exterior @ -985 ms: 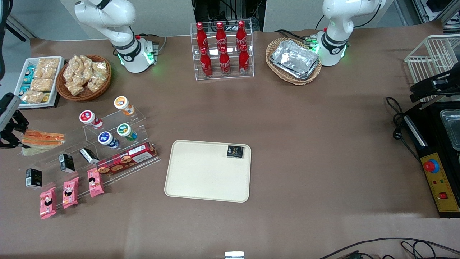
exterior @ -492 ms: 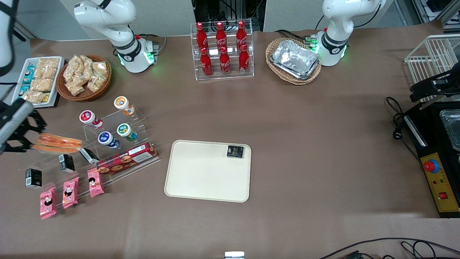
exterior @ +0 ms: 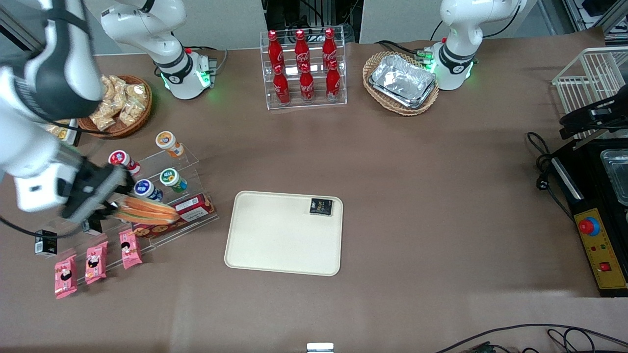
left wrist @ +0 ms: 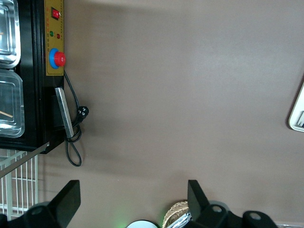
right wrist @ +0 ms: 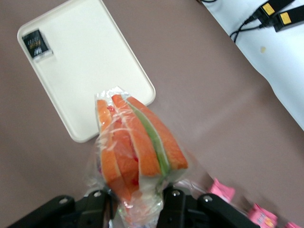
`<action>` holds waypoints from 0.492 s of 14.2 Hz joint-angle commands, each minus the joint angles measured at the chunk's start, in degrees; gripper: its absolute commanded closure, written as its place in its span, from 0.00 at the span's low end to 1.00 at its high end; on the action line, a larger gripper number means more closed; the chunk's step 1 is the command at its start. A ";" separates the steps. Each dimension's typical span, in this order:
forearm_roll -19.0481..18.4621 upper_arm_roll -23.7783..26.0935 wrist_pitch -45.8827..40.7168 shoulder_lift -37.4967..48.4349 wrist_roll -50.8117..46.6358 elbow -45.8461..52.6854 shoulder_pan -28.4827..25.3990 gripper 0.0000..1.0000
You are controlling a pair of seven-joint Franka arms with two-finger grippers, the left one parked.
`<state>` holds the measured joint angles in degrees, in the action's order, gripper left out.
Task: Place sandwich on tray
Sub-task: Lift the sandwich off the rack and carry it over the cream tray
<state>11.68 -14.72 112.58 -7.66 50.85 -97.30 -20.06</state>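
Front view: at mid-left, the black two-finger gripper (exterior: 109, 208) is clamped on the clear-wrapped orange-filled triangular sandwich (exterior: 147, 212), held above the clear acrylic snack stand (exterior: 162, 166). The cream-beige rectangular tray (exterior: 274, 240) at centre holds only a small black packet (exterior: 321, 206). Right wrist view: sandwich (right wrist: 135, 154) lifted, tray (right wrist: 90, 61) not yet reached; carrying over and release remain.

The brown surface (exterior: 417, 162) carries a cream tray (exterior: 274, 240) beside the tool (exterior: 110, 208), a clear stand (exterior: 189, 159) under the tool, and pink packets (exterior: 93, 262) nearer the front camera than the tool.
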 commanded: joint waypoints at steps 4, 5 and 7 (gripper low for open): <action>-4.47 -0.75 10.36 -11.04 -13.67 3.43 -12.80 0.61; -4.56 -0.75 12.73 -12.80 -14.20 3.61 -14.29 0.61; -4.65 -0.75 17.48 -17.71 -14.11 5.18 -17.28 0.61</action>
<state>7.93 -14.69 125.39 -18.50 37.77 -96.40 -34.06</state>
